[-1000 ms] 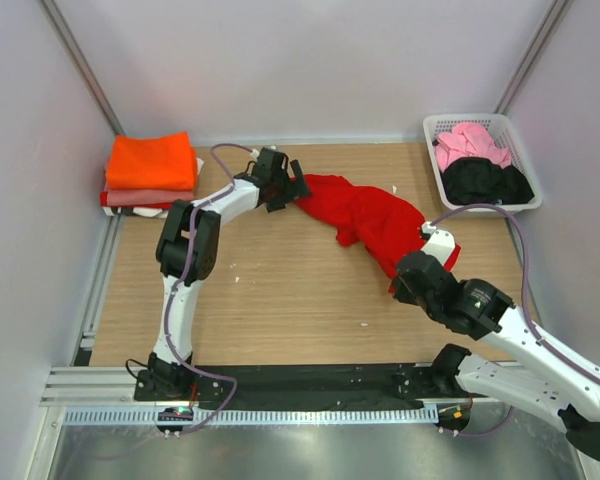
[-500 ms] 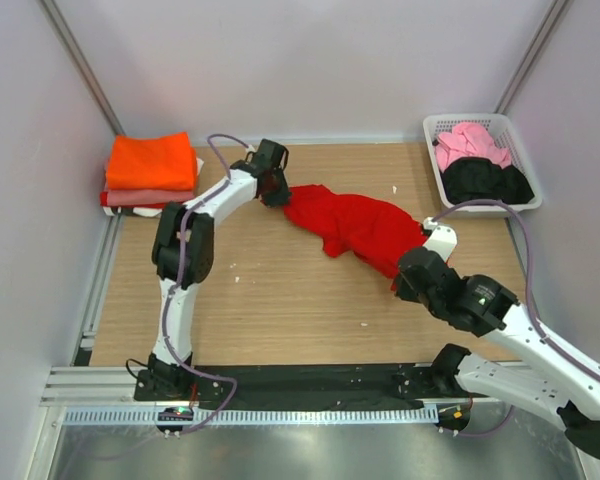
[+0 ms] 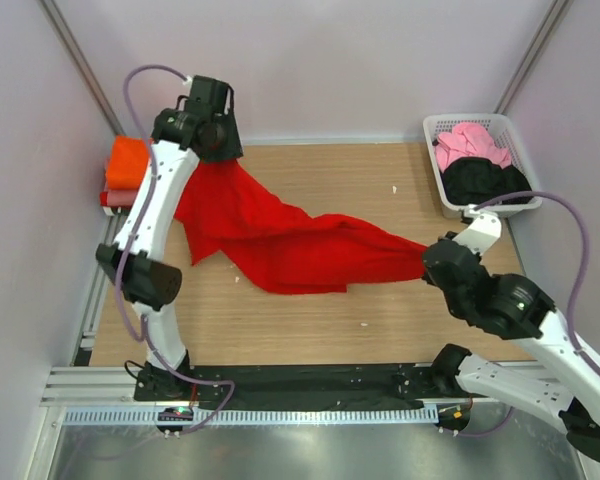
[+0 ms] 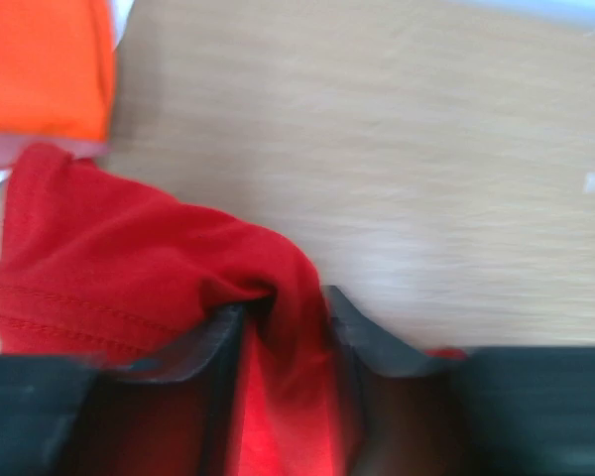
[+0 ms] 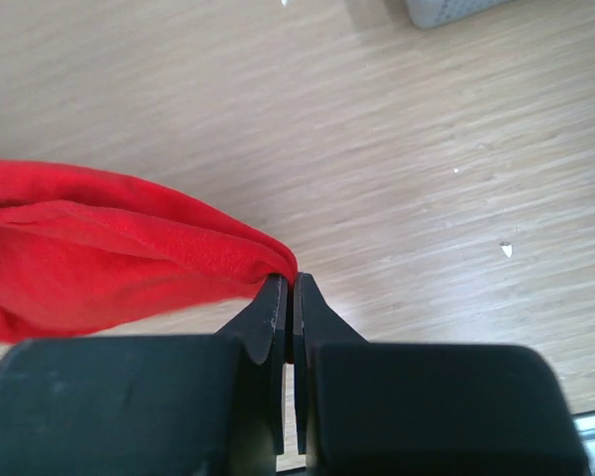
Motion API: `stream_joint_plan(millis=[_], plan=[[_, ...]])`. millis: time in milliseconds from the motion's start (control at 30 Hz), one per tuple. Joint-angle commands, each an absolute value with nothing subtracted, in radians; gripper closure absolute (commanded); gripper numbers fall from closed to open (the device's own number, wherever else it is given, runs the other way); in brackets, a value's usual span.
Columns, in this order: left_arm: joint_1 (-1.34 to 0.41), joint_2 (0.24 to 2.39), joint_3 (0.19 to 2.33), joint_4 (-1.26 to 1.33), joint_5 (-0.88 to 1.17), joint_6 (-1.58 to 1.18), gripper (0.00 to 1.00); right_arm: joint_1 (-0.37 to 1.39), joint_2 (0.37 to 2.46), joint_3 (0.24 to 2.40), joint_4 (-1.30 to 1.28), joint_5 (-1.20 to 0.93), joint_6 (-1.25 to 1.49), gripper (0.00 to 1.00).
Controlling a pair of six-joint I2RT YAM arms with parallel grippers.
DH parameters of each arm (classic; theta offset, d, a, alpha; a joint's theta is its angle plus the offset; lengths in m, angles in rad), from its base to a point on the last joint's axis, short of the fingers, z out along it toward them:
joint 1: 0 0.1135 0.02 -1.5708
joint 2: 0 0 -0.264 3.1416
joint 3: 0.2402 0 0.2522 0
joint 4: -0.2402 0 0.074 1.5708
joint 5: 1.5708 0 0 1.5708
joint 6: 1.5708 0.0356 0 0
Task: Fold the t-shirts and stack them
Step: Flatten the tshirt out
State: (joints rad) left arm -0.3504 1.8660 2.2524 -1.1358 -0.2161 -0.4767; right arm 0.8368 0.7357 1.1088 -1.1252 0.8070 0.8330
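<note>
The bright red t-shirt hangs stretched between my two grippers above the wooden table. My left gripper is raised at the back left and partly open around one end of the cloth; in the left wrist view the red t-shirt bunches between the fingers. My right gripper is shut on the other end at the right; in the right wrist view the red t-shirt runs left from the closed fingertips. The folded orange t-shirt tops a stack at the back left, partly hidden by my left arm.
A white slatted basket at the back right holds a pink t-shirt and a black t-shirt. A salmon-pink layer lies under the orange one. White walls enclose the table on three sides.
My left gripper rose and swung back-left towards the stack, lifting the red t-shirt and stretching it out. My right gripper shifted slightly right, still holding its end.
</note>
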Motion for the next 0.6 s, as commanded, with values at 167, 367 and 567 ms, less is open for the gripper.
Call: stream_joint_plan(millis=[167, 367, 567], plan=[[-0.328, 1.883, 1.881, -1.185, -0.163, -0.488, 0.0, 0.842, 0.796, 0.977, -1.04, 0.764, 0.862, 0.99], [-0.328, 1.599, 1.507, -1.014, -0.209, -0.552, 0.0, 0.841, 0.818, 0.983, -1.043, 0.79, 0.851, 0.99], [-0.328, 1.474, 1.208, -0.769, -0.166, -0.627, 0.13, 0.842, 0.841, 0.956, -1.0, 0.766, 0.845, 0.99]])
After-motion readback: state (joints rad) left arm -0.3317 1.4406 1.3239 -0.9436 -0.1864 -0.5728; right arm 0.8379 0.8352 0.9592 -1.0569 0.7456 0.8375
